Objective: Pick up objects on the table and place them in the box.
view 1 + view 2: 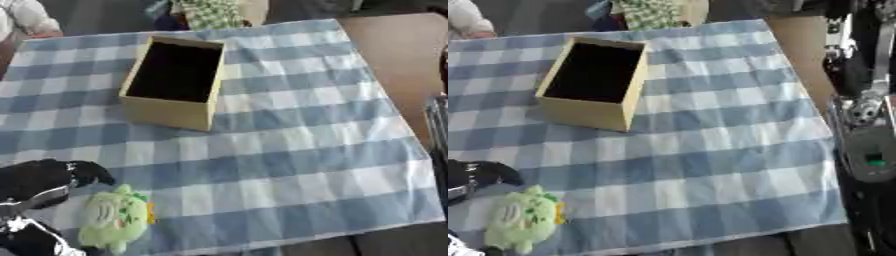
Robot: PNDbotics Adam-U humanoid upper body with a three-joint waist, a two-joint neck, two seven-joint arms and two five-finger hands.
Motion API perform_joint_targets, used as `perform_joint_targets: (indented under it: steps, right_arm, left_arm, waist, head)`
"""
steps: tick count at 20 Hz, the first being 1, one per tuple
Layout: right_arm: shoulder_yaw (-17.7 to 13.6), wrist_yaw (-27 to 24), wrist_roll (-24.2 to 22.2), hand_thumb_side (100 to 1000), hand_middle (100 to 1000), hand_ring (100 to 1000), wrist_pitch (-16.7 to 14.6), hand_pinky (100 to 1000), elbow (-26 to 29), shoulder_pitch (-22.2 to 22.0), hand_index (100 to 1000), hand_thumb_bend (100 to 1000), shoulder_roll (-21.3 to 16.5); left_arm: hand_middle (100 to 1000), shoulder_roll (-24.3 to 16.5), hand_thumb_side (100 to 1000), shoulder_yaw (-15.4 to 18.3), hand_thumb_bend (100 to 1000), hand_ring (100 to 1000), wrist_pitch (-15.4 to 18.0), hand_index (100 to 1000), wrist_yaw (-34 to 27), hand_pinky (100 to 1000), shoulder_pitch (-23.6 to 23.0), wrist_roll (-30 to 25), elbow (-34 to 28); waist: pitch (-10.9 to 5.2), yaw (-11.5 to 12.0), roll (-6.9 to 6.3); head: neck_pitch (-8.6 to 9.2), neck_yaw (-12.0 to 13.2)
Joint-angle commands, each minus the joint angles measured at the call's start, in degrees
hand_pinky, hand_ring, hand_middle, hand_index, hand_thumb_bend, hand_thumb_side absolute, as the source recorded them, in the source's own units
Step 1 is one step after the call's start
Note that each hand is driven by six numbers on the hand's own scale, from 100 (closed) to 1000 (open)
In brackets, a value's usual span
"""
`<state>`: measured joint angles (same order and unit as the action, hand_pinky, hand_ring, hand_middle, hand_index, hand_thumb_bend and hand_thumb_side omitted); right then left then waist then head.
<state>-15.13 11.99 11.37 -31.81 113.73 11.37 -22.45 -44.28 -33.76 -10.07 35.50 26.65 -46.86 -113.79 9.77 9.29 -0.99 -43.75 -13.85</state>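
We are hovering our left hand (48,182) at lower left, fingers wide open on nothing, beside green plush (114,217), box (175,82) sitting open at upper left, right hand's (868,150) fingers hidden.

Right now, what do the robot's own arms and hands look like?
The left hand at the lower left is black, with rounded fingers and thin silvery-white edging lower down. The right arm along the right edge is black with silver metal joints and a dark rounded shell bearing a small green mark; its hand cannot be made out.
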Motion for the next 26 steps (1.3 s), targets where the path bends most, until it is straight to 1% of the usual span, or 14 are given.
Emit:
perform_joint_targets:
  steps: [1, 7, 17, 21, 23, 26]
  right_arm:
    - [-0.2, -0.1, -0.1, 762, 588, 610, 0.0, 780, 0.9, 0.7, 773, 100, -0.7]
    - [-0.2, -0.2, -0.2, 763, 587, 608, 0.2, 779, 0.9, 0.6, 773, 100, -0.4]
    - [-0.2, -0.3, -0.4, 763, 585, 607, 0.3, 779, 0.9, 0.7, 772, 100, 0.0]
    - [-0.2, -0.4, -0.5, 764, 585, 607, 0.4, 778, 0.9, 0.7, 772, 100, 0.2]
    - [-0.2, -0.4, -0.6, 764, 585, 607, 0.5, 778, 0.9, 0.7, 772, 100, 0.3]
    - [-0.2, -0.4, -0.6, 764, 584, 607, 0.5, 778, 0.9, 0.7, 772, 100, 0.4]
  left_arm:
    - [888, -0.8, 424, 0.3, 564, 866, -0.4, 931, 1.1, 778, 0.4, -0.7, -0.8]
    - [891, 0.1, 429, 0.1, 561, 871, -1.8, 927, 5.5, 781, 0.2, -0.8, -0.8]
    - [877, 2.4, 439, -1.2, 506, 860, -3.4, 914, 7.6, 766, 1.0, -3.5, -0.8]
    - [855, 3.3, 431, -1.7, 483, 825, -3.8, 903, 8.4, 726, 1.1, -3.9, -0.1]
    - [837, 3.7, 425, -1.9, 464, 782, -3.8, 890, 8.8, 677, 1.1, -3.7, 0.5]
    - [824, 4.2, 423, -2.2, 460, 750, -3.7, 879, 9.5, 631, 1.2, -3.3, 1.4]
  waist:
    - [-0.55, 0.0, -0.04]
    - [-0.39, -0.2, 0.01]
    - [-0.18, -0.5, 0.02]
    - [-0.07, -0.5, 0.04]
    - [-0.02, -0.6, 0.08]
    - [0.07, -0.6, 0.12]
  head:
    - [-0.37, 0.0]
    - [-0.37, 0.1]
    - [-0.37, 0.3]
    - [-0.37, 0.3]
    - [-0.37, 0.4]
    - [-0.37, 0.5]
